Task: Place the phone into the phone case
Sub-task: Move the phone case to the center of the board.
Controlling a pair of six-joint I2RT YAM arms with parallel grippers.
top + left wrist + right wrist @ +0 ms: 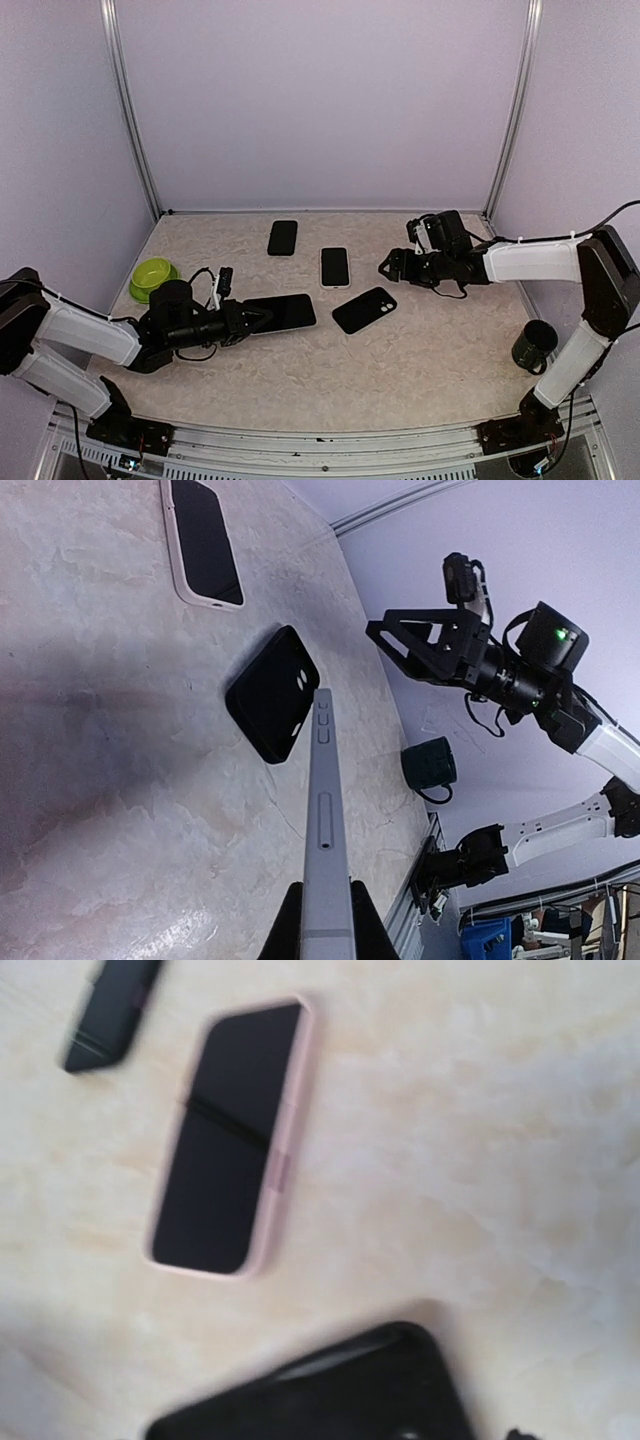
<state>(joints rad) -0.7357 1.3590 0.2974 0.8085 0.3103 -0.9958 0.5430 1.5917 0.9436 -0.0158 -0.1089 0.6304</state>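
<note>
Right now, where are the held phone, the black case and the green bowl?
held phone [283,313]: top view, middle of its dark screen.
black case [364,309]: top view, centre of its upper face.
green bowl [152,271]: top view, bare inner wall.

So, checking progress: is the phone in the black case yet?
Out: left gripper holds the phone; the black case lies apart on the table.

Phone [280,313] near empty black case [364,309]
</note>
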